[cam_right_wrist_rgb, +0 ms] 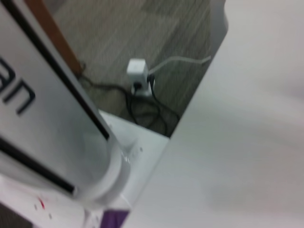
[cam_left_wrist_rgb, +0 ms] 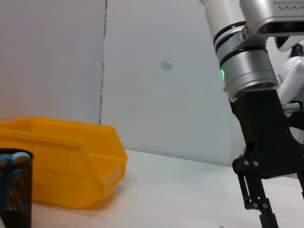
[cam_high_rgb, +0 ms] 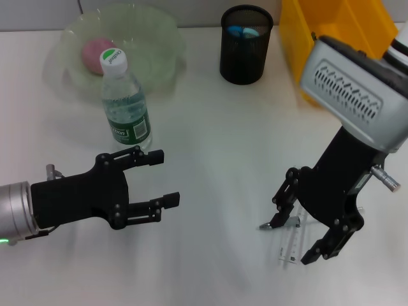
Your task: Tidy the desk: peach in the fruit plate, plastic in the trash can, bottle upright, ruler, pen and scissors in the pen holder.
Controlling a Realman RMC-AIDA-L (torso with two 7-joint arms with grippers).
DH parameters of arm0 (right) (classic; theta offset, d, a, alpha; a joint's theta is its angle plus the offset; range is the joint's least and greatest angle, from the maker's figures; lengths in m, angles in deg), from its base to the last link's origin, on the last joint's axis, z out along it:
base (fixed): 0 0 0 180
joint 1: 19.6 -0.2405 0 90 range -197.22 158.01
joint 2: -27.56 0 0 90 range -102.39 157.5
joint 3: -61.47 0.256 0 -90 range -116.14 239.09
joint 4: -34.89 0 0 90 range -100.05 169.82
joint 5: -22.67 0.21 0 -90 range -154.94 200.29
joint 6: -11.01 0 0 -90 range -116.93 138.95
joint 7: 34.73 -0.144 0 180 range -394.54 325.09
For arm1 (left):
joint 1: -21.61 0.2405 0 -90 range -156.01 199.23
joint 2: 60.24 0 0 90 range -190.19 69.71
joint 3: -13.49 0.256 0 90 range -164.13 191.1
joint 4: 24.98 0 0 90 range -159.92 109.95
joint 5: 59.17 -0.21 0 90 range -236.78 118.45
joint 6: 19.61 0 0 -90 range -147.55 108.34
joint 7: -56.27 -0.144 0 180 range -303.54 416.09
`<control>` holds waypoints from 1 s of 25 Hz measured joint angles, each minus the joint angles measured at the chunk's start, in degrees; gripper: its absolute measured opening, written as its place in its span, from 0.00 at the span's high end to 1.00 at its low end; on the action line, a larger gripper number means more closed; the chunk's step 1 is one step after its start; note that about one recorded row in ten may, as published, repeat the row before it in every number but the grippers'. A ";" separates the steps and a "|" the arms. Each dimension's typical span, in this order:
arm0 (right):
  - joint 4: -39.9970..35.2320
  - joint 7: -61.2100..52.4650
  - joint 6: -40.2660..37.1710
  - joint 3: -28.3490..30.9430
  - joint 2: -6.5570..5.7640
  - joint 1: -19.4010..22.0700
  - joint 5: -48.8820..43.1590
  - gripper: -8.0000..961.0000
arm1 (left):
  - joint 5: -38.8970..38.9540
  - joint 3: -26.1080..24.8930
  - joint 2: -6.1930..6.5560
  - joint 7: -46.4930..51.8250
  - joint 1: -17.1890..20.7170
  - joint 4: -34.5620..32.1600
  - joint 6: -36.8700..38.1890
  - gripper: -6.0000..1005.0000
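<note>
Ruler lies flat on the desk, between the spread fingers of my right gripper. I should lower squarely and pinch its long edges before lifting. Left gripper hovers spread and empty near the upright bottle.

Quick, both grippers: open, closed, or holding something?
Left gripper: open, empty, in front of the bottle.
Right gripper: open, holding nothing, fingers astride the ruler on the desk.

desk edge, floor cables, power adapter
</note>
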 joint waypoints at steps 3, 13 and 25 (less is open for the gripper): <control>-0.21 3.35 1.22 -0.46 0.05 -0.60 -1.76 0.32 | 0.07 -0.18 -0.07 0.01 0.04 -0.10 -0.16 0.21; -0.24 11.84 5.30 -7.20 0.27 -1.45 -4.90 0.32 | 4.72 -0.97 -0.17 0.66 1.85 0.38 -0.47 0.21; -1.42 16.85 5.54 -13.25 0.82 -1.04 -4.43 0.32 | 5.61 -0.82 0.06 1.52 2.88 -0.17 -0.57 0.21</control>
